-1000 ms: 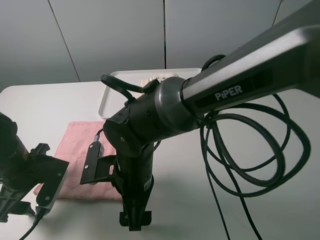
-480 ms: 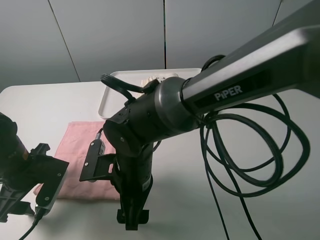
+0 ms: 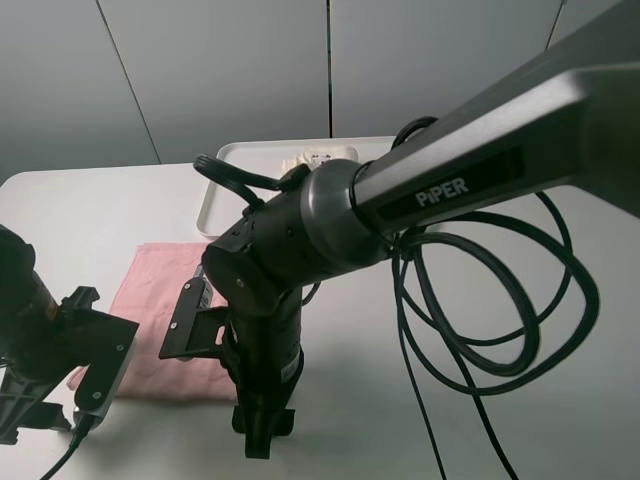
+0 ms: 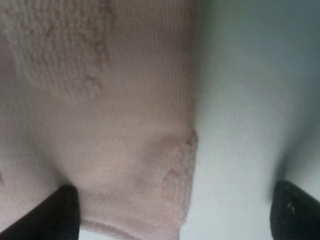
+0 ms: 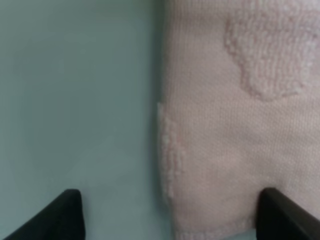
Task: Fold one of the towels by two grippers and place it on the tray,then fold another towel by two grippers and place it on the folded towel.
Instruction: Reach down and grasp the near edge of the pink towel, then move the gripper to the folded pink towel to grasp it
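Straddling pink towel (image 4: 100, 125) edges: left tool (image 4: 178, 212), right tool (image 5: 177, 215) both apart; table (image 5: 75, 100) alongside.

The pale pink towel (image 3: 155, 290) bears a faint embossed pattern in its terry; the cream-white towel (image 3: 320, 157) looks plain; white tray (image 3: 212, 205); off-white surface (image 3: 80, 210); grey wall panels (image 3: 230, 70)

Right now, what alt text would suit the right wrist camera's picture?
A corner of the pale pink towel lies on a pale grey table, seen close from above. Two black fingertips of the tool stand apart, one over table, one over towel.
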`<action>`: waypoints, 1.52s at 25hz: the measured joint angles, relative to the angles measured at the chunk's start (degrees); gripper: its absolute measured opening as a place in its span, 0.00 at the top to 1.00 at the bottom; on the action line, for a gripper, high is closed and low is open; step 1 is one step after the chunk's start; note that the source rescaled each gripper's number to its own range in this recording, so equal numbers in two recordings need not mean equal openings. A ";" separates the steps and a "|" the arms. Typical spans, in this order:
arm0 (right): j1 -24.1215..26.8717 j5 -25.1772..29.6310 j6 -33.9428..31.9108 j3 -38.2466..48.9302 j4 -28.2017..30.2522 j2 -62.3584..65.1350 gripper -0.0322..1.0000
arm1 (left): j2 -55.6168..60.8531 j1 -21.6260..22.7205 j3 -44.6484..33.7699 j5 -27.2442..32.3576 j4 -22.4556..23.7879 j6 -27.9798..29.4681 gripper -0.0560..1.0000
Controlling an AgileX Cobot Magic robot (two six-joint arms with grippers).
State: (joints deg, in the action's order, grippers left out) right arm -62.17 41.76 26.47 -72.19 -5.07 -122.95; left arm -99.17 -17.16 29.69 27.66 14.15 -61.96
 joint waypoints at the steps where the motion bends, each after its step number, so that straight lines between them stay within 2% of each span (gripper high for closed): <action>1: 0.00 -0.28 -0.48 0.00 0.42 0.00 0.26 | 0.00 0.00 0.00 0.00 0.10 0.12 0.01; 3: 0.00 -0.90 -2.16 0.00 1.73 -0.04 0.36 | 0.00 0.00 0.00 0.00 0.09 0.26 0.01; 10: 0.00 -1.94 -5.44 -0.04 4.45 -0.26 0.94 | 0.00 0.00 0.00 -0.03 0.09 0.26 0.01; 11: 0.00 -1.94 -5.56 -0.04 4.45 -0.26 0.96 | 0.00 0.00 0.00 -0.03 0.09 0.26 0.01; 20: 0.00 -1.46 -5.71 -0.04 4.45 -0.26 0.97 | 0.00 0.00 -0.93 -1.82 0.07 0.36 0.01; 23: 0.00 -1.46 -5.71 -0.04 4.32 -0.26 0.97 | 0.38 0.00 -2.68 -4.51 2.03 0.50 0.08; 30: 0.00 -1.13 -5.71 -0.04 3.99 -0.26 0.97 | 0.50 0.00 -3.00 -5.57 3.80 0.37 0.60; 33: 0.00 -1.13 -5.71 -0.04 3.99 -0.26 0.97 | 0.50 0.00 -3.00 -6.65 4.99 0.37 0.86; 35: 0.00 -1.13 -6.06 -0.04 3.46 -0.26 0.97 | 0.50 0.00 -3.00 -6.89 5.25 0.37 0.92; 38: 0.00 -1.13 -7.50 -0.04 2.54 -0.26 0.97 | 1.64 0.00 -3.27 -7.23 4.76 0.37 0.92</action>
State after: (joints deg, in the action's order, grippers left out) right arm -62.17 40.63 18.97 -72.23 -2.53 -123.21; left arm -97.52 -17.16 26.42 20.43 18.91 -61.60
